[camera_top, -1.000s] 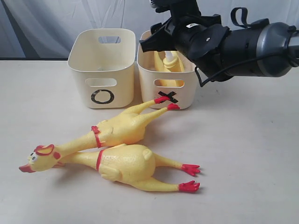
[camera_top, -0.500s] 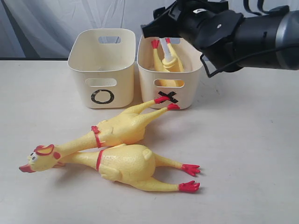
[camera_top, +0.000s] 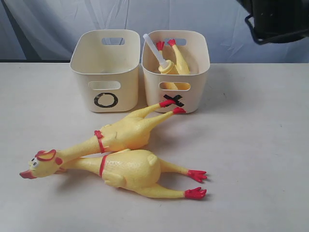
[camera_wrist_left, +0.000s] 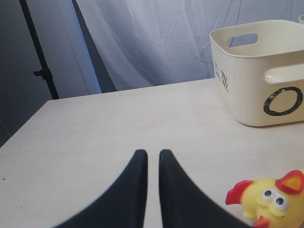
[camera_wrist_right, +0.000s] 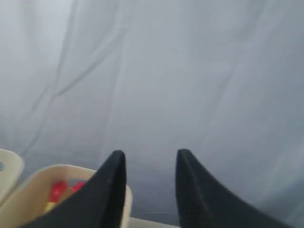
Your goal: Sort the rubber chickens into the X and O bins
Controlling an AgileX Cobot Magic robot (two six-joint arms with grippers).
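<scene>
Two yellow rubber chickens lie side by side in front of the bins: one has its red feet against the X bin, and the other lies nearer the front. A third chicken with a white tube stands feet-up inside the X bin. The O bin holds no chicken. My left gripper hovers well above the table, back from a chicken head, shut and holding nothing. My right gripper is open and empty, raised above the X bin rim.
Part of the right arm shows at the top right corner of the exterior view. A pale curtain hangs behind the table. The O bin sits ahead of the left gripper. A dark stand pole rises past the table's far edge.
The right arm has lifted up and to the right, away from the X bin, leaving the chicken with the tube in it. Its jaws have narrowed. The left gripper has not moved.
</scene>
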